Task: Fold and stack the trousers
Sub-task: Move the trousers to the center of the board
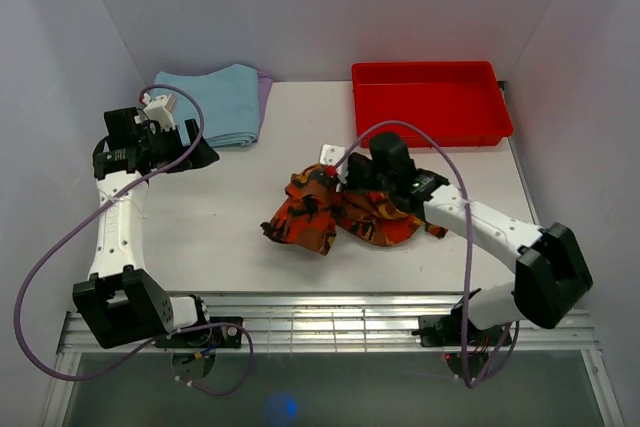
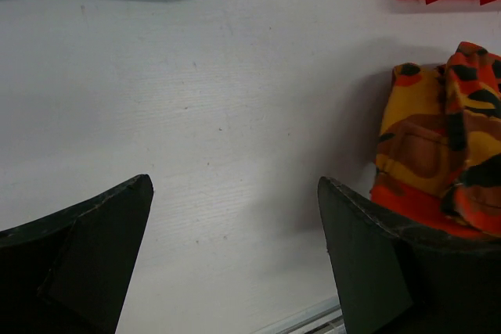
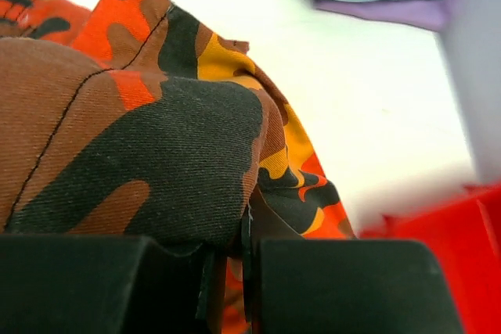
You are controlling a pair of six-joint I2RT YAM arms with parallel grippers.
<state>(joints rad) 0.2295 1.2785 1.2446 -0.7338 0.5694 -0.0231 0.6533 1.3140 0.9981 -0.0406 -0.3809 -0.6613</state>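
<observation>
One red tray far right; right end effector clamped on trousers nearby; left end effector apart.

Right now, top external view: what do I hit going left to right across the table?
light blue folded cloth → trousers → red tray
</observation>
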